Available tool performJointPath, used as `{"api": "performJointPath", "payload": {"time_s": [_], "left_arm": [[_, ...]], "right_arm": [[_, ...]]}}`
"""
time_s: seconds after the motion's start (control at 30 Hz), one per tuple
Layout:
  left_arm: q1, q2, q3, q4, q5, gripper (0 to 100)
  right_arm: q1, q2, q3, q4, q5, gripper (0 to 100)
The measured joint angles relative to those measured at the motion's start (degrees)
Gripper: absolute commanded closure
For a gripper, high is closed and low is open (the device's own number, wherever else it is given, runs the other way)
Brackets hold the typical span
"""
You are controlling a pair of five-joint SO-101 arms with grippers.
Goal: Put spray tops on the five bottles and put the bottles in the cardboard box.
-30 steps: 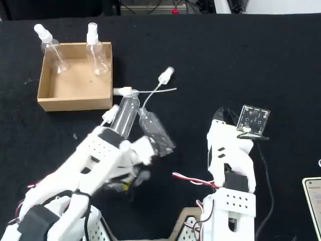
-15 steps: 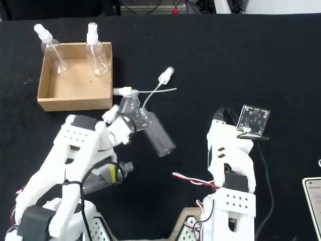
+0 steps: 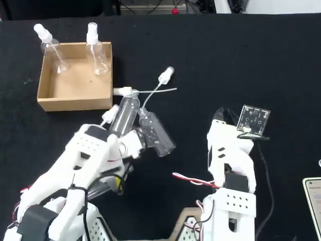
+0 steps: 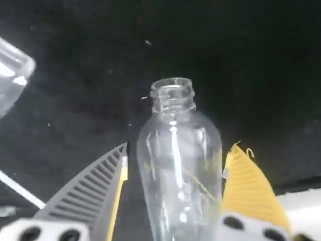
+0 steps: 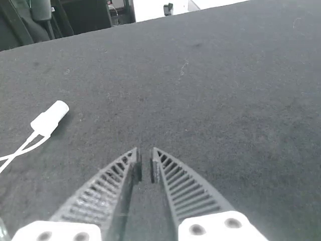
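Over the black table, the left gripper is open around an uncapped bottle, neck left free, apparently so a spray top can go on; the right gripper sits closed.

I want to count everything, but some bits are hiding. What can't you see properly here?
- The bottle between the open left fingers: its base is cut off by the left wrist view's edge; in the high view the left arm covers most of it.
- The second bottle: mostly cut off by the left wrist view's edge, so which bottle it is cannot be told.
- The spray top: its tube runs off the right wrist view's edge.
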Motion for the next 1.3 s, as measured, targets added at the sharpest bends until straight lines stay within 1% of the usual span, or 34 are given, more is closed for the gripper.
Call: {"api": "performJointPath", "payload": {"time_s": [0.07,0.2,0.27,0.4,0.43,0.6,0.83,0.9,1.0,1.1,1.13,1.2,1.3], "left_arm": [[0.0,0.0,1.8,-2.3,0.6,70],[0.0,0.0,2.5,-4.8,4.8,71],[0.0,0.0,2.5,-6.2,7.0,76],[0.0,0.0,2.9,-7.5,10.3,91],[0.0,0.0,2.9,-7.5,10.6,92],[0.0,0.0,3.3,-6.2,10.9,89],[-0.1,-1.8,3.3,-4.0,11.2,89],[-0.1,-4.4,3.3,-4.0,13.0,89],[-0.1,-9.8,3.5,-6.2,16.1,89],[-0.1,-15.6,7.5,-10.9,17.7,88],[-0.1,-17.1,9.8,-12.7,17.7,87],[-0.1,-19.8,14.6,-15.6,17.9,82],[-0.1,-22.5,17.9,-15.9,18.2,72]], "right_arm": [[0.0,0.0,0.0,0.0,0.0,95.6],[0.0,0.0,0.0,0.0,0.0,95.6],[0.0,0.0,0.0,0.0,0.0,95.6],[0.0,0.0,0.0,0.0,0.0,95.6],[0.0,0.0,0.0,0.0,0.0,95.6],[0.0,0.0,0.0,0.0,0.0,95.6],[0.0,0.0,0.0,-0.2,0.0,95.6],[0.0,0.0,0.0,-0.2,0.0,95.6],[0.0,0.0,0.0,-0.2,0.0,95.6],[0.0,0.0,0.0,-0.2,0.0,95.6],[0.0,0.0,0.0,-0.2,0.0,95.6],[0.0,0.0,0.0,-0.2,0.0,95.6],[0.0,0.0,0.0,-0.2,0.0,95.6]]}}
